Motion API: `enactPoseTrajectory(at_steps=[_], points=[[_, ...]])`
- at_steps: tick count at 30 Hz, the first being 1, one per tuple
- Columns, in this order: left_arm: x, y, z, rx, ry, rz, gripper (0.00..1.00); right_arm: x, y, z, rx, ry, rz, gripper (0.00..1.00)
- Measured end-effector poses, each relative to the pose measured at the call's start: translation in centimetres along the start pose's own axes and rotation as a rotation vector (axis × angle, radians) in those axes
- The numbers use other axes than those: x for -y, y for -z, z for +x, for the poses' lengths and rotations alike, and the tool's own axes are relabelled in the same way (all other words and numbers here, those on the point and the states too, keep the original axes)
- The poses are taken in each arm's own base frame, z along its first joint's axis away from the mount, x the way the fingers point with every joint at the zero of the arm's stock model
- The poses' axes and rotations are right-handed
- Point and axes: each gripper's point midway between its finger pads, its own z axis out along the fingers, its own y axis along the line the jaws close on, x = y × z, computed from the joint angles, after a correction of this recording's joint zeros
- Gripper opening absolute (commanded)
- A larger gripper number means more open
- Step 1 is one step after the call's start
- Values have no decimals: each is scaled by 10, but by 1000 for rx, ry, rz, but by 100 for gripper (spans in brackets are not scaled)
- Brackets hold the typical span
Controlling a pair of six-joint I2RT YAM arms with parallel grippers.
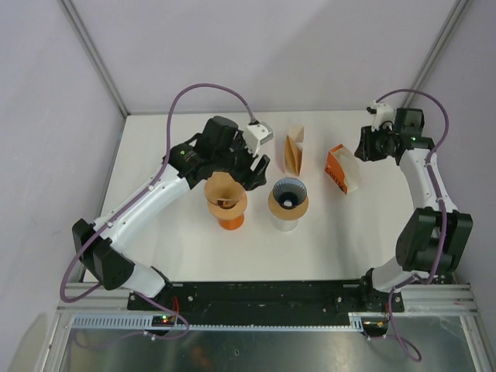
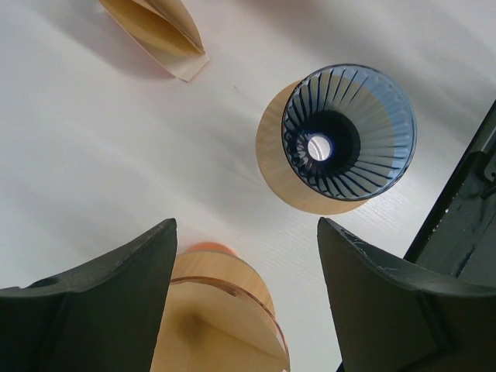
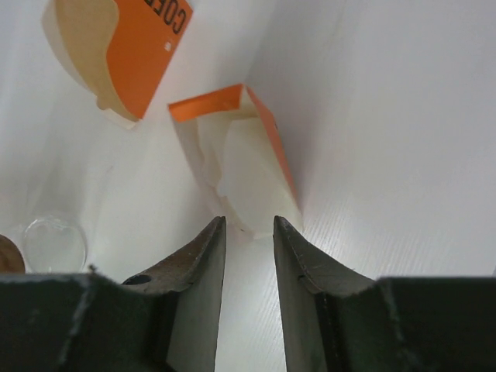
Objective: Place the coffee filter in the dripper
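Note:
An orange dripper (image 1: 229,215) with a wooden collar stands at mid-table, and a brown paper coffee filter (image 1: 222,193) sits in its cone. It also shows in the left wrist view (image 2: 221,322) between the fingers. My left gripper (image 1: 253,173) hovers just above its far right rim, open and empty (image 2: 246,232). A blue ribbed dripper (image 1: 288,200) on a wooden collar stands to the right, empty (image 2: 349,132). My right gripper (image 1: 361,147) is slightly open and empty (image 3: 249,223), pointing at the filter box (image 3: 240,151).
A stack of folded brown filters (image 1: 294,151) stands upright behind the drippers, also in the left wrist view (image 2: 159,31). The orange-and-white box (image 1: 341,170) lies at the right with its flap open (image 3: 124,46). A clear glass item (image 3: 54,244) shows beside it.

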Motion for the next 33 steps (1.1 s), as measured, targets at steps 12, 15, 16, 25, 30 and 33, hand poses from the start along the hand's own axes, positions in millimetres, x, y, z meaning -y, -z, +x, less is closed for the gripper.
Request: enactPoseTrajectory(at_steps=[12,15,16,25,30,33], points=[[-3,-1,8,-18,-17,1,78,8,-31,62,-122,6,-31,38],[-3,-1,8,-18,-22,2,78,6,-35,98,-179,-9,-14,37],[-2,-1,8,-17,-23,5,78,5,-34,106,-193,-14,-12,37],[0,-1,8,-16,-23,16,78,10,-28,87,-92,57,44,34],[0,-1,8,-16,-23,16,79,-5,-18,47,35,234,55,34],[0,-1,8,-16,-23,16,79,-16,-15,24,114,347,37,34]])
